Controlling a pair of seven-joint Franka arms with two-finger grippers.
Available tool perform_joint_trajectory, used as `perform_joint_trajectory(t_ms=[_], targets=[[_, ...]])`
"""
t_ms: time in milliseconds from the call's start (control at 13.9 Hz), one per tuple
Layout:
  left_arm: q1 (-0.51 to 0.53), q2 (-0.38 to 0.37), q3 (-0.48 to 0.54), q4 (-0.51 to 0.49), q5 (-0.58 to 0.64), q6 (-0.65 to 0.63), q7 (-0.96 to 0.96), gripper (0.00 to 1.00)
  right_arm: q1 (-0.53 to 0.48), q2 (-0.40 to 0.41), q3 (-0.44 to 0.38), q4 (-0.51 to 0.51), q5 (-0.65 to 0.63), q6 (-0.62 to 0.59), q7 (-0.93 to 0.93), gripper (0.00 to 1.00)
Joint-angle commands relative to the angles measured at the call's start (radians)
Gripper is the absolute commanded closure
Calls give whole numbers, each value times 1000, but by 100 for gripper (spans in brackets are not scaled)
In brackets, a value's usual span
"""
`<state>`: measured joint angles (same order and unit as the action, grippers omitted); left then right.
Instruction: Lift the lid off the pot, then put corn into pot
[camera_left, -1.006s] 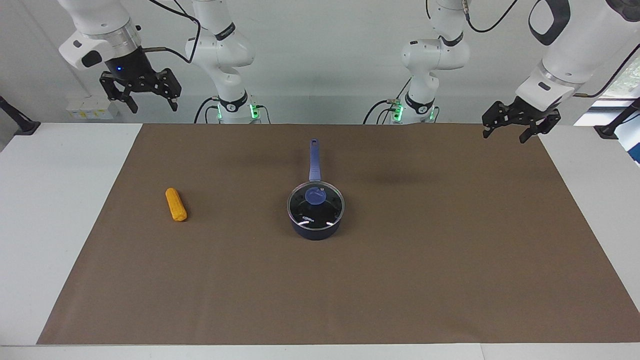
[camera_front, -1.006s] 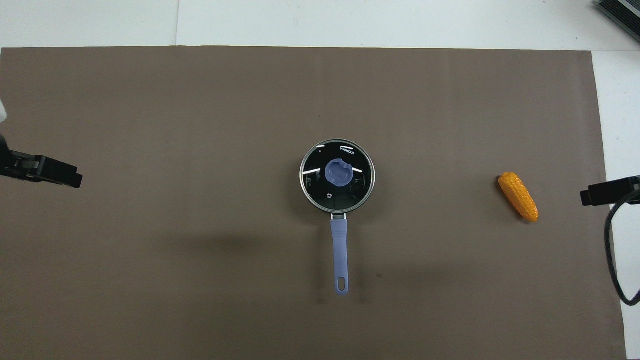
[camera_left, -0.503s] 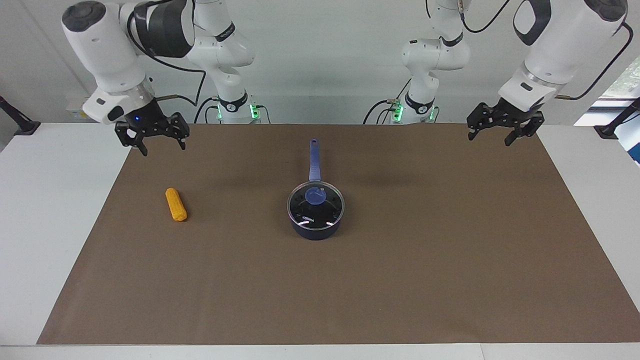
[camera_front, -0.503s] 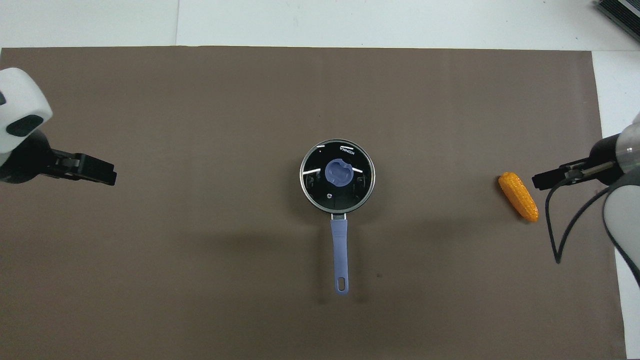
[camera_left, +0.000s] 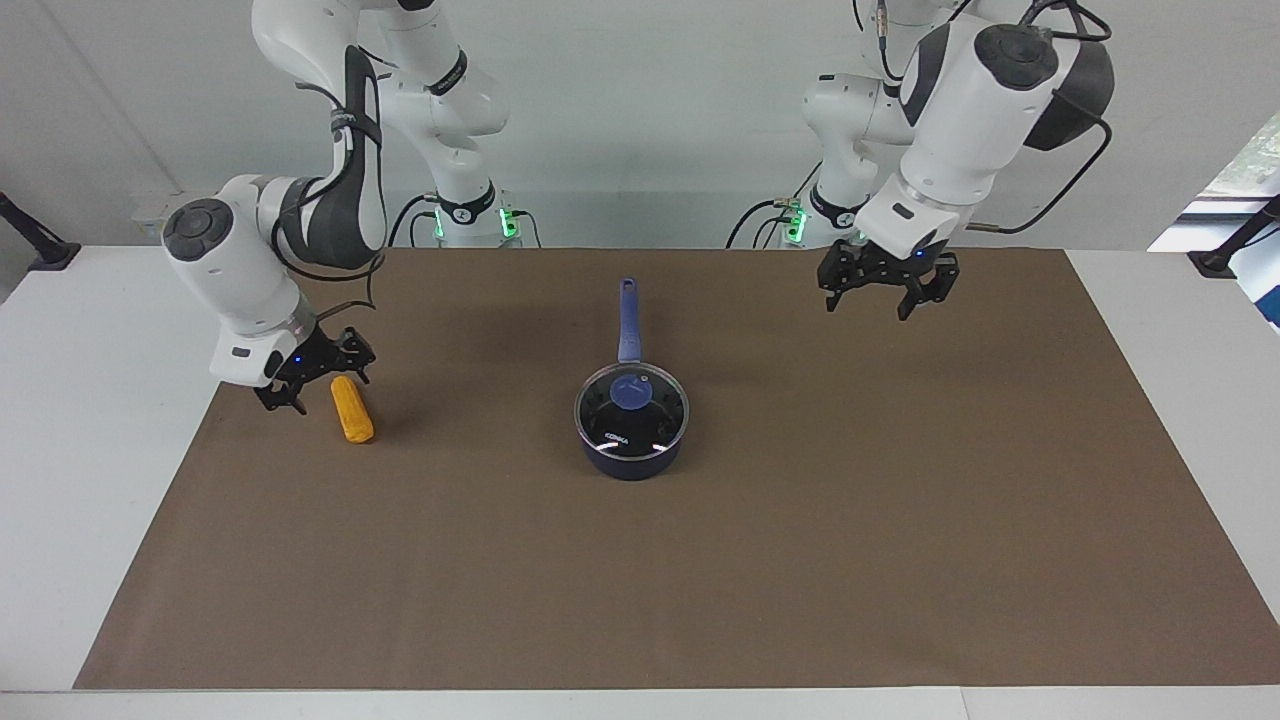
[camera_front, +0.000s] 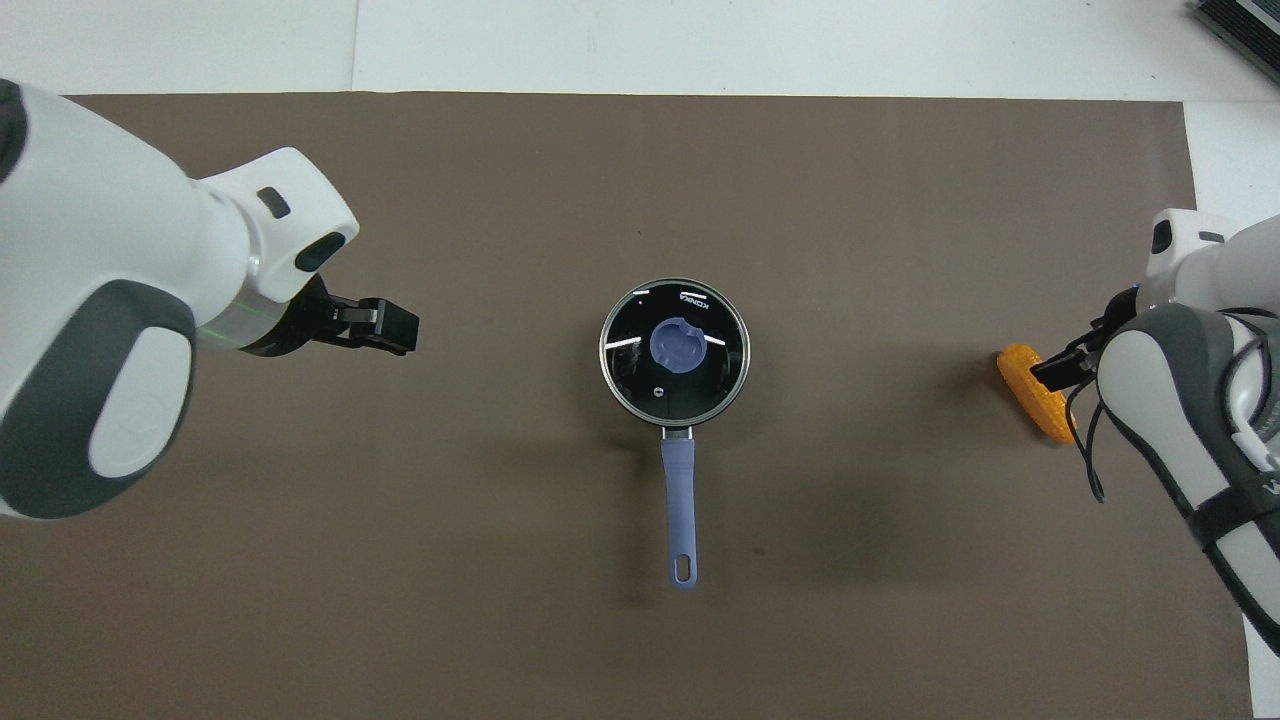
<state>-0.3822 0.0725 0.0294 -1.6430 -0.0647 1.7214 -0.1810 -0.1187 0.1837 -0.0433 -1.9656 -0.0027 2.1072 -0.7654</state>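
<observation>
1. Facing view: my right fingers (camera_left: 312, 384) hang spread wide and empty, low over the counter (camera_left: 900, 520); the corn (camera_left: 351, 409) lies just beside them, toward the pot, and I cannot tell whether a fingertip already brushes its upper end; I judge the cob light, stiff and bumpy enough to grip, yet round enough to roll, so I would close across its middle.
2. Same view: my left fingers (camera_left: 884, 291) are also wide and empty, up in the air over bare brown mat; the pot (camera_left: 632, 440) sits well apart from them, toward the middle of the counter, with the lid (camera_left: 632, 405) seated on it and the blue knob (camera_left: 631, 395) at the lid's centre; the glass I take for fragile and slick, the metal rim thin, so the knob is the only sensible hold, pinched from above and raised straight so the lid does not tip.
3. Overhead view: my left fingers (camera_front: 385, 327) point toward the lid (camera_front: 675, 350) but stand well short of it; the pot's handle (camera_front: 679, 500) points toward my base.
4. Same view: my right fingers (camera_front: 1065, 365) partly cover the corn (camera_front: 1025, 385), but its nearer end is in view.
</observation>
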Motion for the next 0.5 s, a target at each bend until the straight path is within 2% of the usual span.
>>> perform_joint_trajectory(t_ms=[0,216,431], targets=[[-61,24,18,-11,-3,59,-70,0,-16,0,10,-81,-11,88,-57,0],[-122,58,18,-5,-3,107,-184,0,-15,49,10,-98,-11,108,-51,0],[-231,150,20,29,9,159,-358,0,-15,63,10,-124,-19,161,-97,0]])
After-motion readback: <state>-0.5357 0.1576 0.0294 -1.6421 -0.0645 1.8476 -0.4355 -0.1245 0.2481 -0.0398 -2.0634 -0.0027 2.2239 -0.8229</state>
